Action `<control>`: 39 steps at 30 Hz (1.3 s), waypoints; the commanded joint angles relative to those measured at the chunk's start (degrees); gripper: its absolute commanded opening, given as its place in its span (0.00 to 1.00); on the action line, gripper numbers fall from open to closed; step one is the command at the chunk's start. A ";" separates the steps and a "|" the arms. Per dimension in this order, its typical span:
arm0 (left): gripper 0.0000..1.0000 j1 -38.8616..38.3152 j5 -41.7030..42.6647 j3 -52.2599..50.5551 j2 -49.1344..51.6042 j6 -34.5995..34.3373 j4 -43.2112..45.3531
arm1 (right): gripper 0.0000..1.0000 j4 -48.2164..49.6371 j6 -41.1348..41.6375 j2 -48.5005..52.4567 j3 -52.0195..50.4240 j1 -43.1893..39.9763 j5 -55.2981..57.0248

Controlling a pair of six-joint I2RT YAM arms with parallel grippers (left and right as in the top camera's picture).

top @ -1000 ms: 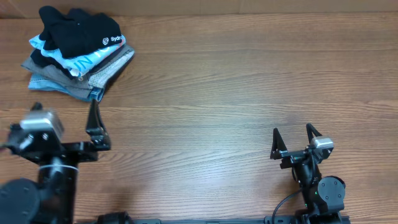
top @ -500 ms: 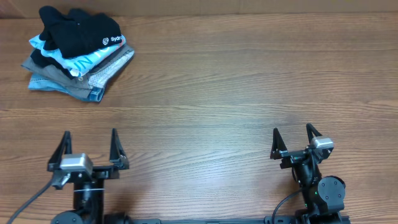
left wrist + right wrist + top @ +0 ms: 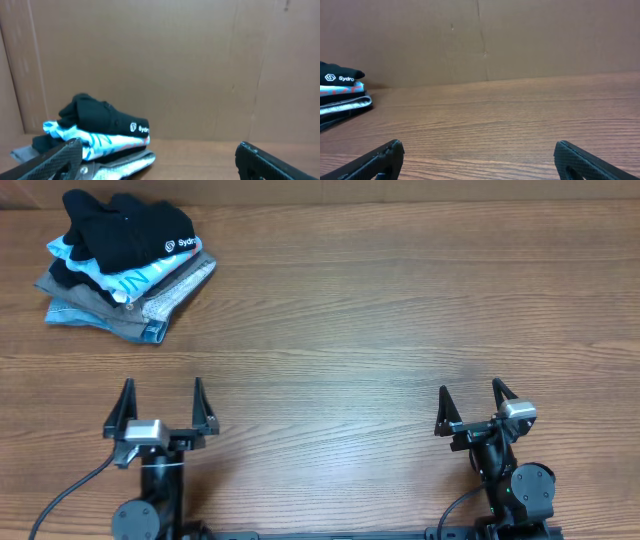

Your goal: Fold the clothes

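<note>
The black T-shirt (image 3: 130, 225) with a small white logo lies folded on top of a pile of garments at the far left of the table. It also shows in the left wrist view (image 3: 102, 117) and at the left edge of the right wrist view (image 3: 337, 76). My left gripper (image 3: 160, 405) is open and empty near the front edge, well short of the pile. Its fingers frame the left wrist view (image 3: 157, 160). My right gripper (image 3: 470, 402) is open and empty at the front right, over bare wood (image 3: 477, 157).
Under the black T-shirt lie a light-blue shirt with white lettering (image 3: 135, 278) and grey and denim-blue folded garments (image 3: 125, 315). A brown cardboard wall (image 3: 160, 65) stands behind the wooden table (image 3: 380, 330).
My left arm has swung from the far left edge to the right and is still moving, facing the back wall, its gripper open. The right arm and the pile have not moved.
</note>
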 commanded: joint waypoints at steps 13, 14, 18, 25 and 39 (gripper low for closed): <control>1.00 -0.52 -0.87 -4.72 -0.44 -1.11 -14.47 | 1.00 0.37 -0.02 -0.66 -0.59 -0.22 0.37; 1.00 -0.52 -1.51 -4.72 -0.11 -1.11 -14.58 | 1.00 0.37 -0.02 -0.68 -0.59 -0.22 0.37; 1.00 -0.50 -1.20 -4.72 2.05 -1.16 -14.43 | 1.00 0.37 -0.02 -0.66 -0.59 -0.22 0.37; 1.00 -0.50 -1.20 -4.72 2.80 -1.14 -14.40 | 1.00 0.37 -0.02 -0.66 -0.59 -0.22 0.37; 1.00 -0.50 -1.20 -4.72 2.80 -1.16 -14.40 | 1.00 0.37 -0.02 -0.66 -0.59 -0.22 0.37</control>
